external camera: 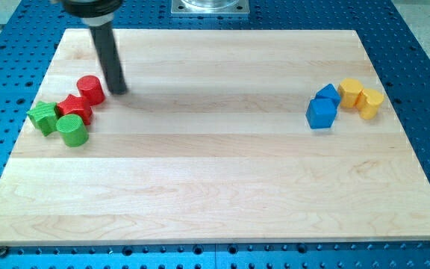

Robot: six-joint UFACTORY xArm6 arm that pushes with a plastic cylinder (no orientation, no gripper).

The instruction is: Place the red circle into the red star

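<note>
Nearest the table's bottom edge the wooden board [215,194] lies bare. Toward its left edge sits a tight cluster: a green circle [72,129] lowest, a green star [43,117] just beside it on the left, then the red star [74,107], and above that the red circle [91,90], which looks to be touching the star's upper right side. Toward the right edge, well apart from these, stand two blue blocks [322,106], shapes unclear, and two yellow blocks [360,97] just beside them.

I judge the task near its end: circle against star. The next move, if any, calls for a short nudge down and leftward, gently, so the cluster does not scatter.

My tip [118,90] stands just right of the red circle, perhaps touching; it has no jaws to open and holds nothing
</note>
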